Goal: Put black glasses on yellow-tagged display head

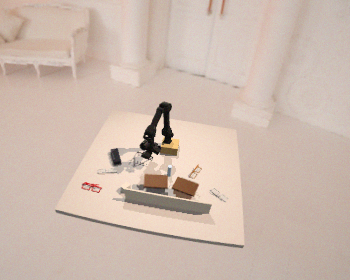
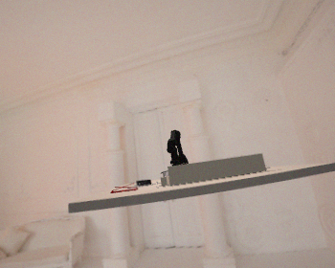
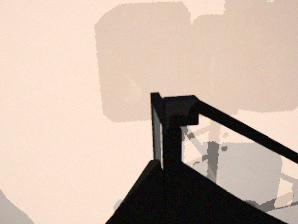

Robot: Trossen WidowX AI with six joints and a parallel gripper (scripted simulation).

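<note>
My gripper (image 1: 146, 153) (image 3: 162, 168) is shut on the black glasses (image 1: 138, 160) (image 3: 174, 113) and holds them a little above the board, left of the arm's base in the top view. In the wrist view the frame's corner stands up between my fingers and one temple (image 3: 248, 133) runs off to the right. Two brown display heads (image 1: 156, 181) (image 1: 185, 187) stand side by side behind a grey wall (image 1: 164, 201) (image 2: 214, 168), in front of and to the right of my gripper in the top view. I cannot make out a yellow tag. In the exterior view the arm (image 2: 176, 148) shows behind the wall.
A small blue-and-white post (image 1: 169, 170) stands between the heads. Other glasses lie on the board: red (image 1: 91, 187) (image 2: 123, 189), white (image 1: 107, 171), orange (image 1: 195, 171) and grey (image 1: 218, 194). A black case (image 1: 115, 156) (image 2: 144, 182) lies left of my gripper in the top view. A yellow block (image 1: 170, 146) sits at the arm's base.
</note>
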